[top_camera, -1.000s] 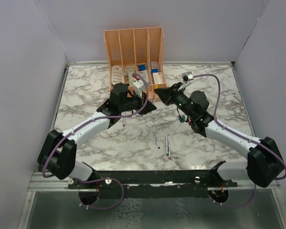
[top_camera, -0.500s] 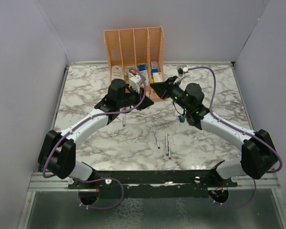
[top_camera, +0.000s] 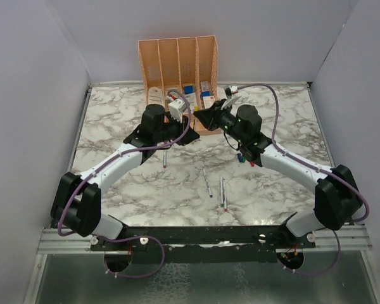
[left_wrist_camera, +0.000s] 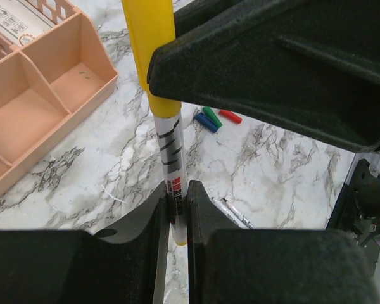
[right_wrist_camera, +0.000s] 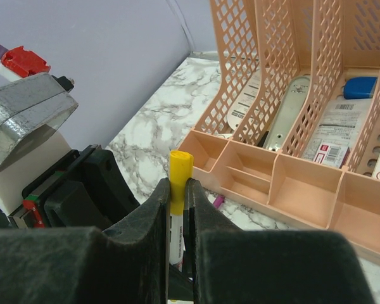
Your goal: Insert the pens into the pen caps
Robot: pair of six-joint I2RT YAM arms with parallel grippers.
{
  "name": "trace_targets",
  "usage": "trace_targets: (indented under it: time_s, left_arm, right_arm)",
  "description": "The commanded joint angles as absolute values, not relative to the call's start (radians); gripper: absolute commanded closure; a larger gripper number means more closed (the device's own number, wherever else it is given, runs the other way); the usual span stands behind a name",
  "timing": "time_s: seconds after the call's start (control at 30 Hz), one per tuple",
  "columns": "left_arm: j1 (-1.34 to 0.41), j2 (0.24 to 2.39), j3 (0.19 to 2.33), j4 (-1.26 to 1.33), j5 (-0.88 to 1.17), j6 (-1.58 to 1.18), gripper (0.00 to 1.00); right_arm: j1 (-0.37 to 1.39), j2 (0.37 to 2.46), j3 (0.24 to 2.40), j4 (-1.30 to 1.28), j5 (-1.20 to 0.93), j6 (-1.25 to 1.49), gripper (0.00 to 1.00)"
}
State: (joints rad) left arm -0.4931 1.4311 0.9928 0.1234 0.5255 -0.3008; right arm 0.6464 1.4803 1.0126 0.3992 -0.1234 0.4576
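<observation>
Left wrist view | our left gripper pinches the pen tight | the yellow cap sits on its far end, in line with it, squeezed by our right gripper | both are up above the table | we think the next push goes along that line

A robot lab's enclosed test cell.
Plain pale walls box in a marble-patterned table. A cabled left arm and right arm are bolted to a black rail at its near edge, with an orange organiser and loose pens on it.
</observation>
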Motion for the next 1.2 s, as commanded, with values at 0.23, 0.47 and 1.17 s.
trace_targets:
  time_s: [0.23,0.47,1.17]
  left_arm:
    - [-0.431,1.370,1.084,0.388,0.496,-0.291,1.00]
    - [-0.425,1.349,1.029,0.377,0.510,-0.304,1.00]
    - [-0.424,1.371,0.895,-0.035,0.404,-0.268,1.00]
  right_arm:
    - [0.764,1.605,1.007,0.042,-0.227,0.399,0.99]
    - [0.768,1.612,1.054,0.029,-0.189,0.407,0.99]
    - [0.767,1.580,1.209,0.033,-0.021,0.346,0.65]
